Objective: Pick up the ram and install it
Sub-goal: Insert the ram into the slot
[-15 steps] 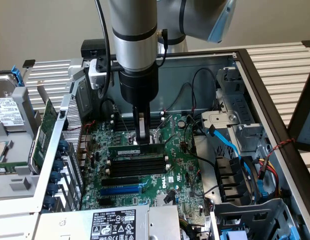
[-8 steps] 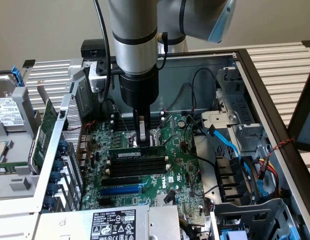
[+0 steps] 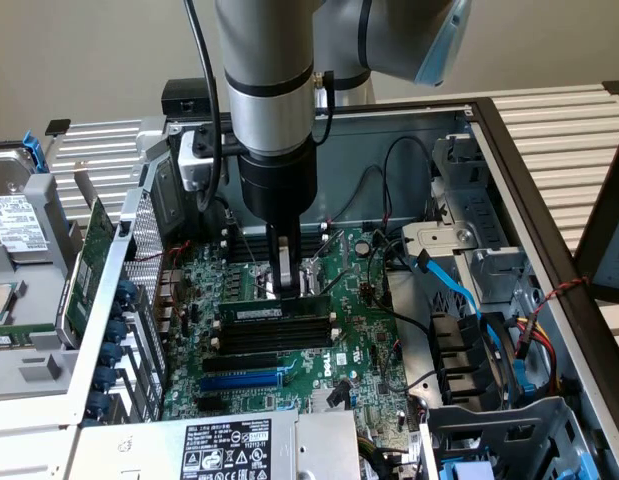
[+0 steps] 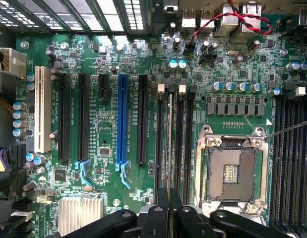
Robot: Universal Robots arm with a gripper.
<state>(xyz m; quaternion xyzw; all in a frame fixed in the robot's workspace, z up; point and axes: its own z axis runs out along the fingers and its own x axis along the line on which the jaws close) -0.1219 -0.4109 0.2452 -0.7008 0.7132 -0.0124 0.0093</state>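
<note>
The hand (image 3: 287, 288) is closed narrowly on the ram (image 3: 257, 313), which is held upright on edge so that its contacts meet the slot squarely. The ram is seen just above the slots (image 4: 179, 139) beside the socket (image 4: 231, 171). Whether it is latched cannot be told.

The motherboard (image 4: 143, 178) is glossy green laminate. The ram (image 3: 259, 313) is the same, with matt black chips and a white paper label. The blue slot (image 4: 122, 119) is smooth, shiny plastic. The CPU socket frame (image 4: 232, 173) and finned heatsink (image 4: 80, 214) are bare metal — the end effector (image 4: 169, 194) is matt black.
</note>
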